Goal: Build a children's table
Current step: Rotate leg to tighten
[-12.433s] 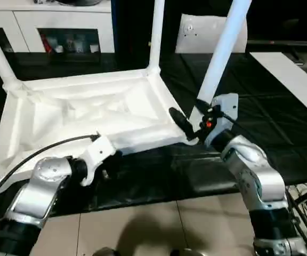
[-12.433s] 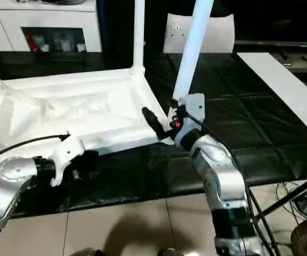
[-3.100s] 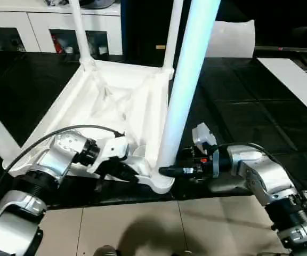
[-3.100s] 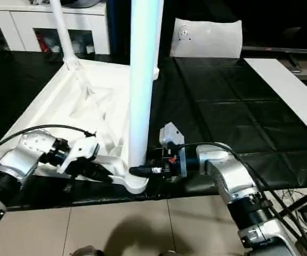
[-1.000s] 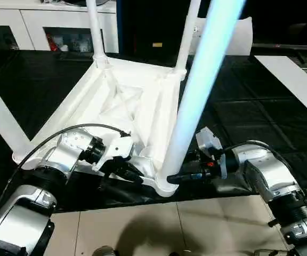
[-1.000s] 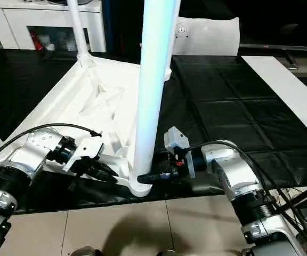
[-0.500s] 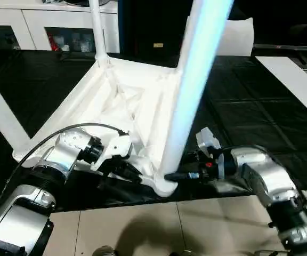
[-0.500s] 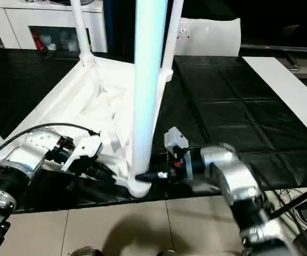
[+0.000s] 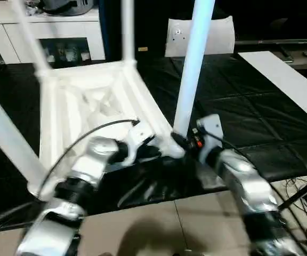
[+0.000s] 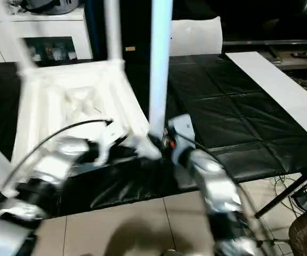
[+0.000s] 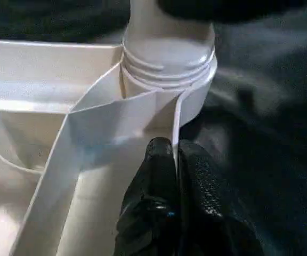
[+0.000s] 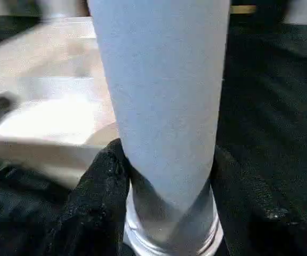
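- So, head views: children's table (image 9: 84,101) lies upside down on a black-covered work surface (image 9: 249,106), ribbed underside facing up, legs sticking up out of the corner sockets. Nearest leg (image 9: 192,64) rises from the corner closest to the robot. Far leg (image 9: 127,29) stands at the corner behind it, and another leg (image 9: 7,138) slants up at the robot's left edge of the top.
- Left gripper (image 9: 161,151) sits low at that near corner socket, just on the robot's left of the nearest leg. Right gripper (image 9: 177,141) is at the base of the same leg from the other side. Both arms blurred.
- White cabinet (image 9: 52,34) behind the table, whitish chair back (image 9: 209,34) on the far side of the black surface, long white panel (image 9: 284,80) well off to the right of the nearest leg.
- Left wrist view: black fingers (image 11: 161,176) pressed together, pinching a thin rib of the tabletop right beside the corner socket (image 11: 167,80), threaded rings visible on the socket.
- Right wrist view: fingers (image 12: 103,186) spread on either side of the leg's base, clasping it just above the ringed collar where it enters the socket.
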Motion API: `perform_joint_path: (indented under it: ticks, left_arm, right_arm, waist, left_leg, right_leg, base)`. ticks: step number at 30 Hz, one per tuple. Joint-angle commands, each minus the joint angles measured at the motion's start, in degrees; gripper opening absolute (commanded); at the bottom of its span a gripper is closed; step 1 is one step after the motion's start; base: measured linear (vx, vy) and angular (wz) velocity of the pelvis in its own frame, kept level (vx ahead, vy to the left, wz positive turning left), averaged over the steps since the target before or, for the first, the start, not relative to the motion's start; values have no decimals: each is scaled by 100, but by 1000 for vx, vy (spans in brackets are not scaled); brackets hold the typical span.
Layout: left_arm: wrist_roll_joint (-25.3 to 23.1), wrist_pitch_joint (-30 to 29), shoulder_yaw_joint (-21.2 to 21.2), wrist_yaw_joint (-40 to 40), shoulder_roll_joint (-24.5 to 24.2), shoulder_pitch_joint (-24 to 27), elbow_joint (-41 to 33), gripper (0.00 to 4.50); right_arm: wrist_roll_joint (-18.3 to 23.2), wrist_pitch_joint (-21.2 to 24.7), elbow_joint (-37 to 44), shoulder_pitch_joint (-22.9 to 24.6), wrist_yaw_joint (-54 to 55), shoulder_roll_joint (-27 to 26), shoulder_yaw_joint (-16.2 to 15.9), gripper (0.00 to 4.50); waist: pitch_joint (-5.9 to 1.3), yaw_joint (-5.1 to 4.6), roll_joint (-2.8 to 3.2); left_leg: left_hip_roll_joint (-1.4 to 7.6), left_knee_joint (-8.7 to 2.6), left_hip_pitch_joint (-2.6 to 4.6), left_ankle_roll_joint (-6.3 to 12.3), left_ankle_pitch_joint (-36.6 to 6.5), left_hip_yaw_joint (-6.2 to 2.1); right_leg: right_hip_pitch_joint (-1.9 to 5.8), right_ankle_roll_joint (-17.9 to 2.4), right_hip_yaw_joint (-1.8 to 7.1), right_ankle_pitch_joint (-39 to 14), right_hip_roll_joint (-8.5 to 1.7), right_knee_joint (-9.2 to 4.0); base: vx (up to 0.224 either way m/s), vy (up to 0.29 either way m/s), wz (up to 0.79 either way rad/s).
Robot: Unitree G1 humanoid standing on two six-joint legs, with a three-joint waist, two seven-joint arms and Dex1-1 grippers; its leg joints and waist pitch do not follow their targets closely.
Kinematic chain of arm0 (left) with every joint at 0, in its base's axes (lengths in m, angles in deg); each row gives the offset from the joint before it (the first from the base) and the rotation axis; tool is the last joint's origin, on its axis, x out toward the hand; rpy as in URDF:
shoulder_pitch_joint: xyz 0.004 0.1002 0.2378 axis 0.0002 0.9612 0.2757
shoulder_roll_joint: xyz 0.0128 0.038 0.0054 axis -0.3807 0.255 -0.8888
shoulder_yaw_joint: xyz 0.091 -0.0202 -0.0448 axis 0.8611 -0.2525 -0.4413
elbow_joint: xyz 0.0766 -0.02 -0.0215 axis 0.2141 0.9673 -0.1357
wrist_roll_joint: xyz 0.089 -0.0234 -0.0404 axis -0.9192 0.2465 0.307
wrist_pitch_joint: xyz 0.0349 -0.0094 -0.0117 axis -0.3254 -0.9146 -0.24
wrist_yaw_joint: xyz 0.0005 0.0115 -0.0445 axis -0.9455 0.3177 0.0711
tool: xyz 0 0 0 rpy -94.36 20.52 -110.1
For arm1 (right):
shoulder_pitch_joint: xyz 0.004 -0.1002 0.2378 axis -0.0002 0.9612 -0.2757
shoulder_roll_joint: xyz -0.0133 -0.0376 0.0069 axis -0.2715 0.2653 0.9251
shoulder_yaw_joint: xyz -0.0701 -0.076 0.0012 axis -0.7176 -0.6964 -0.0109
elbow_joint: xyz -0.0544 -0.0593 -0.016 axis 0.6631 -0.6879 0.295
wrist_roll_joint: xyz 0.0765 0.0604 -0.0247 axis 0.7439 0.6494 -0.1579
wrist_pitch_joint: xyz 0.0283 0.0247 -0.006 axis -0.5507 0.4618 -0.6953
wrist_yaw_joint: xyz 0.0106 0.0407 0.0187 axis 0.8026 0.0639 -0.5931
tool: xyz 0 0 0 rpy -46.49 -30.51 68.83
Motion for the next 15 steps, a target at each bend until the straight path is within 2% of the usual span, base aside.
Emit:
perform_joint_path:
  ticks: [1, 2, 3, 5, 6, 8, 10, 11, 13, 15]
  left_arm:
    - [191, 187, -113, -861, 601, -337, 59, 0]
    - [-9, 224, -32, -1024, 639, -411, 102, 0]
    - [-52, 269, -6, -994, 634, -450, 135, 0]
    - [-104, 316, 40, -904, 588, -476, 155, 0]
    - [-129, 345, 71, -843, 541, -471, 156, 0]
    - [-146, 384, 149, -647, 413, -414, 114, 0]
    - [-165, 324, 199, -500, 312, -344, 53, 0]
    - [-200, 313, 248, -375, 218, -299, 35, 0]
    - [-251, 326, 313, -162, 41, -224, 17, 0]
    - [-241, 322, 326, 33, -112, -167, -24, 0]
  right_arm:
    - [12, 35, -259, -129, 66, -579, -670, 191]
    - [-53, 19, -426, -280, 488, -780, -491, 191]
    - [-76, -71, -472, -341, 452, -791, -475, 191]
    - [-109, -152, -436, -336, 263, -744, -518, 191]
    - [-109, -180, -397, -303, 190, -707, -531, 225]
    - [-33, -248, -282, -196, 0, -605, -515, 260]
    - [37, -302, -189, -109, -149, -515, -493, 262]
    - [65, -367, -152, -63, -253, -420, -478, 289]
    - [120, -492, -86, 20, -456, -231, -408, 302]
    - [191, -611, -15, 91, -718, -21, -332, 318]
  waist:
    - [-287, 4, -88]
    - [-316, 0, -69]
    - [-323, 2, -62]
    - [-340, 38, -59]
    - [-343, 42, -60]
    - [-348, 58, -59]
    - [-341, 73, -57]
    - [-338, 70, -59]
    - [-320, 83, -51]
    - [-314, 68, -44]
  left_leg:
    - [127, -416, 68, 47, -1765, -63]
    - [124, -413, 54, 65, -1666, -60]
    - [125, -416, 44, 69, -1596, -58]
    - [132, -409, 33, 173, -1347, -40]
    - [133, -408, 28, 208, -1271, -35]
    - [133, -395, 30, 312, -1135, -21]
    - [141, -396, 31, 351, -1187, -17]
    - [143, -398, 30, 351, -1206, -16]
    - [154, -414, 43, 320, -1378, -25]
    - [167, -429, 41, 276, -1442, -30]
  right_leg:
    - [167, -701, 146, -2795, -255, -559]
    - [179, -764, 159, -2453, -257, -529]
    - [189, -794, 159, -2293, -253, -510]
    - [237, -940, 158, -1617, -247, -463]
    - [246, -980, 159, -1462, -245, -448]
    - [269, -1096, 159, -1188, -257, -429]
    - [277, -1115, 160, -1243, -271, -434]
    - [274, -1118, 159, -1284, -271, -438]
    - [272, -1058, 156, -1581, -275, -469]
    - [258, -1069, 157, -1602, -264, -461]
  base:
    - [0, 0, 0]
    - [0, 0, 0]
    - [0, 0, 0]
    - [0, 0, 0]
    - [0, 0, 0]
    - [0, 0, 0]
    - [0, 0, 0]
    - [0, 0, 0]
    - [0, 0, 0]
    - [0, 0, 0]
